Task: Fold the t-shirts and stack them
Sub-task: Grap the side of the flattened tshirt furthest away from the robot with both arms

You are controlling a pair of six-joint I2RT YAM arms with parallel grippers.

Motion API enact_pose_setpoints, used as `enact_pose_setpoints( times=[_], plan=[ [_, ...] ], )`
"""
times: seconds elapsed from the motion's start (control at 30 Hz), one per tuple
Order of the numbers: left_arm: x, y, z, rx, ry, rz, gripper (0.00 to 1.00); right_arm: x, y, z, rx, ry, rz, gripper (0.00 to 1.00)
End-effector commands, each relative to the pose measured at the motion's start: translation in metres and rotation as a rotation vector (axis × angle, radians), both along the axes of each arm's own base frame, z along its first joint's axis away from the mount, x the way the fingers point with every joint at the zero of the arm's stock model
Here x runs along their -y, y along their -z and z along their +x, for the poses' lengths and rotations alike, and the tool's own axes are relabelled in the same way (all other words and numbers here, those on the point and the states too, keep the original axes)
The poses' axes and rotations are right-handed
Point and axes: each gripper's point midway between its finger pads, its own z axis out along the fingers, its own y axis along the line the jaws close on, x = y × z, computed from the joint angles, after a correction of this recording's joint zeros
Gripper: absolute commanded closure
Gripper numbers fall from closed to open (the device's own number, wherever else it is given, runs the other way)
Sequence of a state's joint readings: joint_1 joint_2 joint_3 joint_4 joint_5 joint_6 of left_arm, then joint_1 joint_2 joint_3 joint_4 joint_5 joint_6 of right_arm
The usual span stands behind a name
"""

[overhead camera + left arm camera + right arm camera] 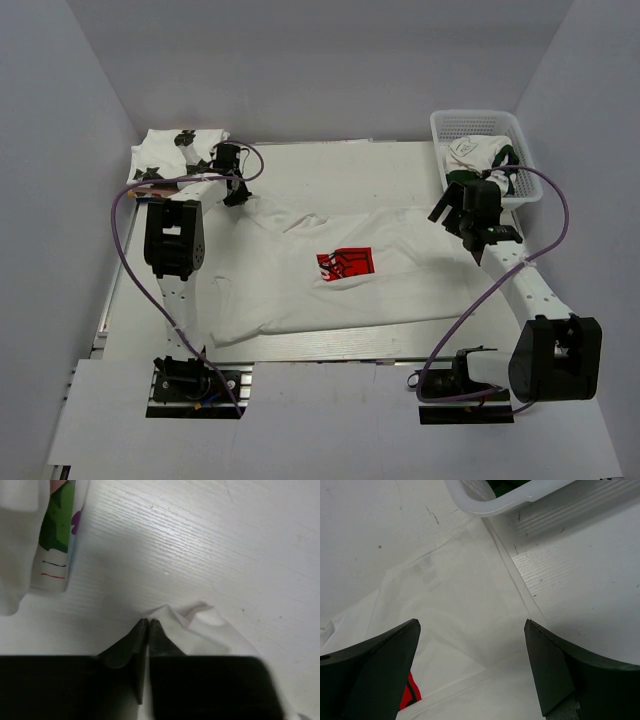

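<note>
A white t-shirt with a red logo [345, 264] lies spread across the middle of the table. My left gripper [238, 194] is at its far left corner. In the left wrist view the gripper [149, 623] is shut, with the bunched edge of the shirt [205, 625] pinched at its tips. My right gripper [446, 212] hovers over the shirt's far right part. In the right wrist view it [472, 626] is wide open and empty above the cloth [450, 595], with the red logo [411, 695] by its left finger.
A white mesh basket [528, 175] at the back right holds a crumpled shirt with a dark print [478, 155]; its rim [495, 504] shows in the right wrist view. Folded shirts [165, 152] lie at the back left, also in the left wrist view [55, 535].
</note>
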State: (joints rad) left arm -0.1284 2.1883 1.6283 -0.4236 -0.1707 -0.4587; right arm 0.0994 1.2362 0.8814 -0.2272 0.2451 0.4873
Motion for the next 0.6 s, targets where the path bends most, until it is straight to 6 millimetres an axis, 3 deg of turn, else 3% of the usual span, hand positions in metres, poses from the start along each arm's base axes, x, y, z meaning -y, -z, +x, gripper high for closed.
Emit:
enact_pose_setpoints(
  times=[0.0,0.07,0.23,0.3,0.4,0.57],
  plan=[
    [0.006,-0.016,0.013,0.047,0.033,-0.056,0.92,0.006,-0.015,0.014,0.041,0.015,-0.035,0.10],
    [0.005,-0.024,0.017,0.064,0.029,-0.082,1.00,0.010,-0.013,0.017,0.031,0.023,-0.065,0.10],
    [0.009,-0.055,0.021,0.115,0.052,-0.123,1.00,0.023,-0.016,0.031,0.005,0.040,-0.167,0.10],
    [0.007,-0.074,0.022,0.150,0.063,-0.131,1.00,0.019,-0.015,0.043,-0.004,0.026,-0.167,0.10],
    [0.011,-0.103,0.021,0.190,0.098,-0.181,1.00,-0.004,-0.008,0.061,-0.012,-0.043,-0.088,0.10],
    [0.024,-0.116,0.006,0.162,0.166,-0.254,1.00,-0.015,0.010,0.081,-0.093,-0.010,-0.076,0.10]
  ],
)
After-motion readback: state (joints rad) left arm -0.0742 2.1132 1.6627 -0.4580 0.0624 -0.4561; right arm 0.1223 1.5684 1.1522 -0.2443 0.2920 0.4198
